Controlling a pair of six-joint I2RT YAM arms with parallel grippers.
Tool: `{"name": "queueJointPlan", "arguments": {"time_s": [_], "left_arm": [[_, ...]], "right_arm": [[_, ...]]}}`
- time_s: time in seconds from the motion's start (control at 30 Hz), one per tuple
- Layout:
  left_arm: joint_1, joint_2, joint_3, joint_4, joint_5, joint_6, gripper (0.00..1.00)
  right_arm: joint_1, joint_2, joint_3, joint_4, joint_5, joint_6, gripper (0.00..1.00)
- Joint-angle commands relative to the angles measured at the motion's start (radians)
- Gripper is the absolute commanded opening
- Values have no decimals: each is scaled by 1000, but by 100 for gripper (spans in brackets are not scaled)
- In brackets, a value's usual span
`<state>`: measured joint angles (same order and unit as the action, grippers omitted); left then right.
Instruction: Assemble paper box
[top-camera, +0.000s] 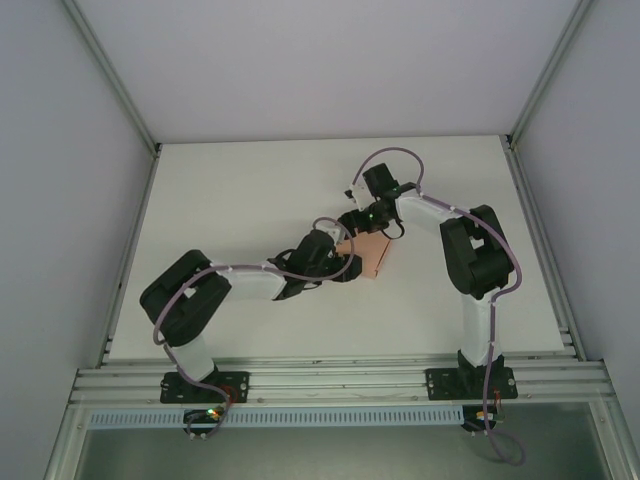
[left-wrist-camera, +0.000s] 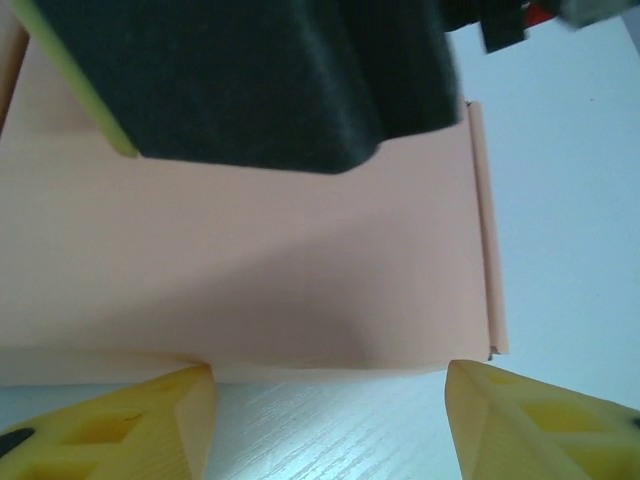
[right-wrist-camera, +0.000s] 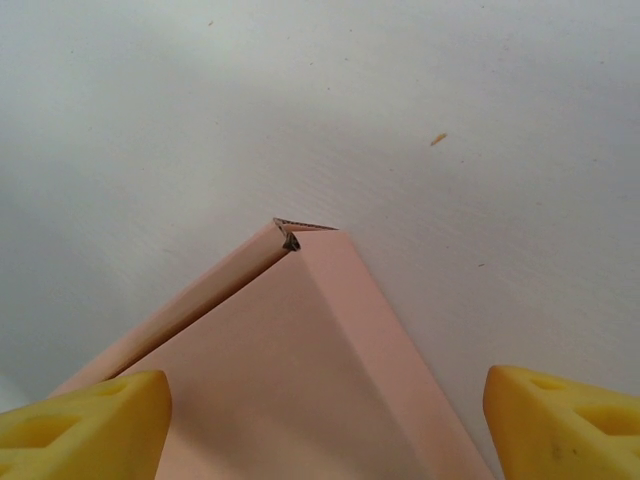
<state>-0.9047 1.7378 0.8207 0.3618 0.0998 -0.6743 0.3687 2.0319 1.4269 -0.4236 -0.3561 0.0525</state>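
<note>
Left gripper: mid-frame in the top view. Jaws spread, fingers just short of the box's near edge, pinching nothing.
Paper box: pink, folded up, lying on the table just right of centre, between both grippers.
Right gripper: over the box's upper corner. Jaws spread wide, nothing held.
Risk: with no grip on it, a wall may spring open. A finger catching the corner seam could drag the box.

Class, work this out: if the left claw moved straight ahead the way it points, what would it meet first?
Most likely the near edge of the pink box, which lies right in front of the open left claw; depth is hard to judge.
</note>
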Motion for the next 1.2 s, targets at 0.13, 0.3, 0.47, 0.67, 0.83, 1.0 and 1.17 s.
{"name": "queueJointPlan", "arguments": {"time_s": [0.13, 0.3, 0.47, 0.67, 0.83, 1.0, 1.17], "left_arm": [[-24, -112, -10, -54, -38, 73, 82], [-21, -283, -23, -192, -134, 160, 100], [125, -510, -24, -466, -397, 265, 100], [551, -734, -202, -432, -538, 356, 100], [731, -783, -395, -151, -502, 520, 100], [793, -566, -563, 349, -473, 619, 100], [788, -373, -461, 422, -390, 702, 100]], "right_arm": [[-28, -40, -13, 79, 45, 37, 100], [-59, -178, -92, 189, 115, 79, 100], [-101, -398, -271, 316, 245, 72, 100], [-209, -692, -660, 595, 403, 39, 100], [-300, -777, -932, 905, 445, 22, 100], [-312, -643, -1048, 1243, 457, -54, 100], [-362, -481, -1086, 1450, 325, -41, 100]]}}
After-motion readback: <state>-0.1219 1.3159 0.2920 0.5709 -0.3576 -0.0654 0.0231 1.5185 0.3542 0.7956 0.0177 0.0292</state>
